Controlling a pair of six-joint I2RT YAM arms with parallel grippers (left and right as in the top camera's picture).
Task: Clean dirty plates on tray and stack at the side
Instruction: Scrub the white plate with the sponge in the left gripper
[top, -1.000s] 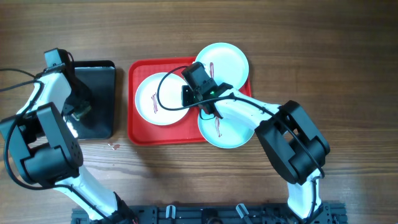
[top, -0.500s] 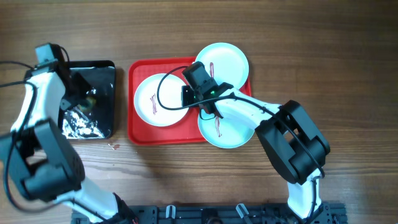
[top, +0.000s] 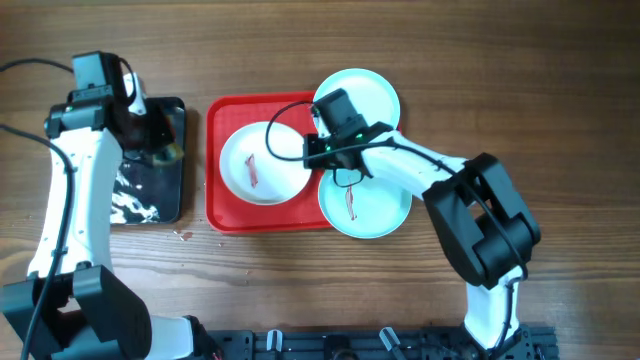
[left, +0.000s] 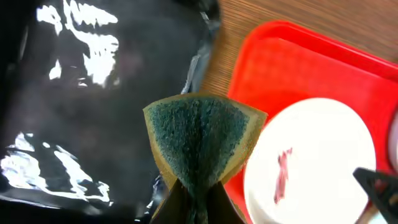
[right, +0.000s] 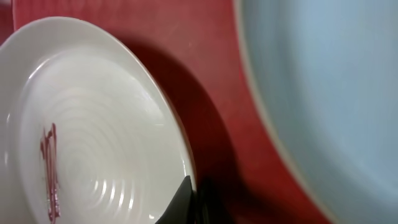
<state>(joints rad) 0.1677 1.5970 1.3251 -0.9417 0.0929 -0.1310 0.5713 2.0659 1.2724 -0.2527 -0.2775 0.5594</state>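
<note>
Closest to the arms' bases, we've got a round, smeared pale turquoise plate (top: 378, 215) sitting on the near right corner of the big red rectangular plastic tray (top: 222, 215), its rim hanging out over the tray's edge above the brown wooden table (top: 300, 290). Next back, on the left half of that tray, is the round shallow white plate (top: 255, 148) with its own reddish streak, and the right gripper (top: 309, 157) is right at its right-hand rim. From the right wrist camera the two fingertips sit tight together on that rim, so we'd call it pinched on the white plate, with a dark shadow on the red under the plate's edge. Off to the left, just beside the red tray but not touching it, lies a smaller glossy black tray (top: 150, 205). The left gripper (top: 152, 140) is over its right side, fingers squeezed onto a yellow sponge (top: 167, 152) with a dark green scrubby face, which fans out from the pinch; we can't tell if the sponge is touching the black tray. Farthest back, the second pale turquoise plate (top: 372, 90), round too, sits at the red tray's far right corner, overhanging it, with the right arm's wrist over its left edge.
</note>
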